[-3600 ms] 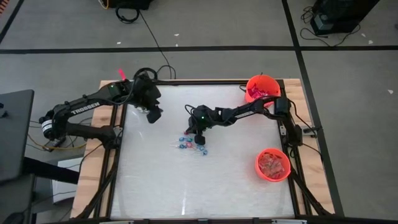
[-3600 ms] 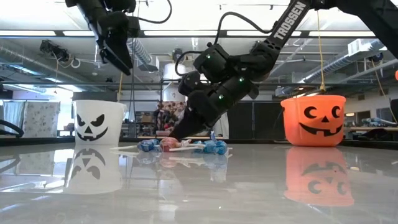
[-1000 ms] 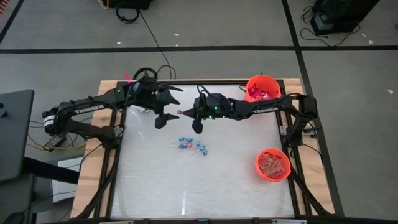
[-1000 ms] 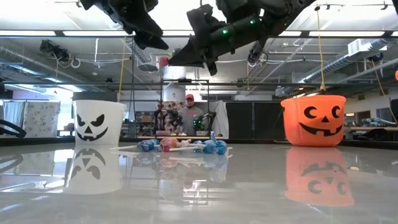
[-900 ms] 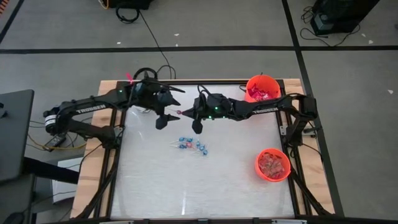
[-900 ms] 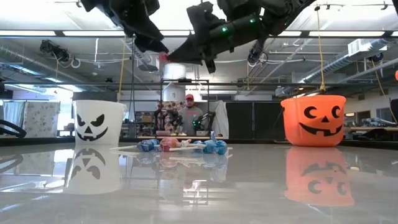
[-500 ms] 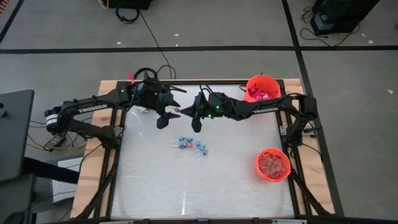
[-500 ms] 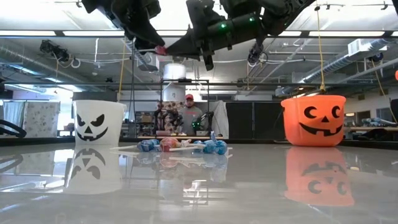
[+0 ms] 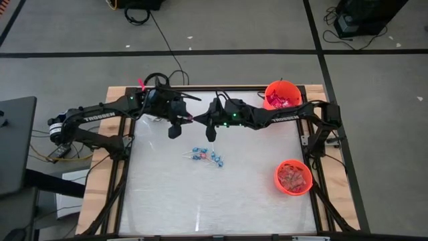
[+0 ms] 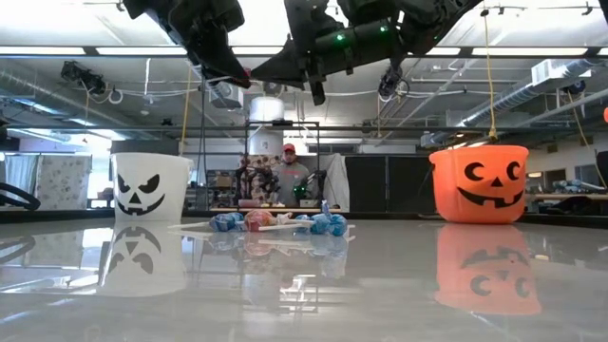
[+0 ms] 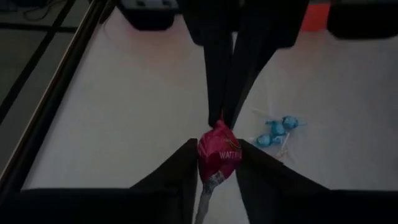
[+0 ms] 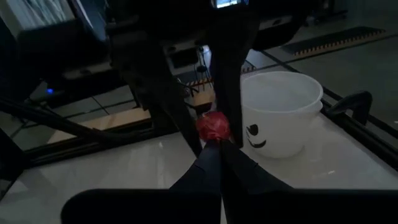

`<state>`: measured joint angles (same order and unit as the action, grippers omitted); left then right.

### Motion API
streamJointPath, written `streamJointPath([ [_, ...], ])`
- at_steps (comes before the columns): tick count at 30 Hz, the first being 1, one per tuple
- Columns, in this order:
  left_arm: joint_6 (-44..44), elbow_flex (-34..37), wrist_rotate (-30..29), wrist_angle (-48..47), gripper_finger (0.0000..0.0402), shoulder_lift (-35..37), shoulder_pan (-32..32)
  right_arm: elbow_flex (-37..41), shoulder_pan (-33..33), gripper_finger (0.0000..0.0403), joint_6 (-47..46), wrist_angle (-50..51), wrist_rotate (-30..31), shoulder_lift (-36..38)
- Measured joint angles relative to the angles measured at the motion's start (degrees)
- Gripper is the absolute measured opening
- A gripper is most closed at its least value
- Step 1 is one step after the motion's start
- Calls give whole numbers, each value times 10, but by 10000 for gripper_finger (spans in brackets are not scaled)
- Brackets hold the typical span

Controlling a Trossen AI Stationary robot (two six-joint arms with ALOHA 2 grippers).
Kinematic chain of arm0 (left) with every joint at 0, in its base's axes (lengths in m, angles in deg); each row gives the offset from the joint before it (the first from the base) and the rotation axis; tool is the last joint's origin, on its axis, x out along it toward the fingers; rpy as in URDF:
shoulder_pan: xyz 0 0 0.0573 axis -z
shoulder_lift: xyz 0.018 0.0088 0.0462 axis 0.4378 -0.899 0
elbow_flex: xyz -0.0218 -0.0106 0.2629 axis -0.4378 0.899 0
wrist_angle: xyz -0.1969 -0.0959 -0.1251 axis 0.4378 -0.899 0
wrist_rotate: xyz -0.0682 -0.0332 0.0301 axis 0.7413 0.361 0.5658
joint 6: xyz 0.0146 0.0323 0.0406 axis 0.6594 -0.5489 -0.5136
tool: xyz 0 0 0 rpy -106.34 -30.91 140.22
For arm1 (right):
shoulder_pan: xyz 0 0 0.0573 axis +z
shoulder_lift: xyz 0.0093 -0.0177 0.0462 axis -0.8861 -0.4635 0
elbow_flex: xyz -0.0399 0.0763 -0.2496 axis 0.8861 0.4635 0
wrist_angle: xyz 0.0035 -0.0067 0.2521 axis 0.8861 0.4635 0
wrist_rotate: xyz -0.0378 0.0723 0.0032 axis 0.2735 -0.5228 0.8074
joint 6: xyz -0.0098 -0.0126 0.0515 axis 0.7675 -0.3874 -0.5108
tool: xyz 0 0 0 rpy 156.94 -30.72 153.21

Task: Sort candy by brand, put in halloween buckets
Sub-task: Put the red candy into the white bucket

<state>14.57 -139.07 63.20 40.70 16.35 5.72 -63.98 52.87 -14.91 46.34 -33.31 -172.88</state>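
A red-wrapped lollipop [image 11: 218, 154] hangs high above the far middle of the desk [image 9: 200, 194], its head pinched between the left gripper [image 11: 216, 160] fingers while the right gripper [image 12: 219, 144], pressed together, holds it from the opposite side (the top of its head, I think). Below, blue-wrapped candy [image 9: 206, 156] lies mid-desk, with the white bucket [image 10: 150, 185] far left and two orange buckets [image 9: 294, 177] along the right edge.
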Motion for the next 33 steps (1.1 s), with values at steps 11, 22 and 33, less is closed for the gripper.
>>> streamJointPath([
  [11,18,0,-19,-13,55,0,-4,0,-1,10,-17,-10,-8,0],
  [22,33,0,-75,-97,53,23,-141,0,0,124,-63,134,36,-1],
  [33,60,5,-176,-207,52,24,-356,0,0,161,-148,234,64,-1],
])
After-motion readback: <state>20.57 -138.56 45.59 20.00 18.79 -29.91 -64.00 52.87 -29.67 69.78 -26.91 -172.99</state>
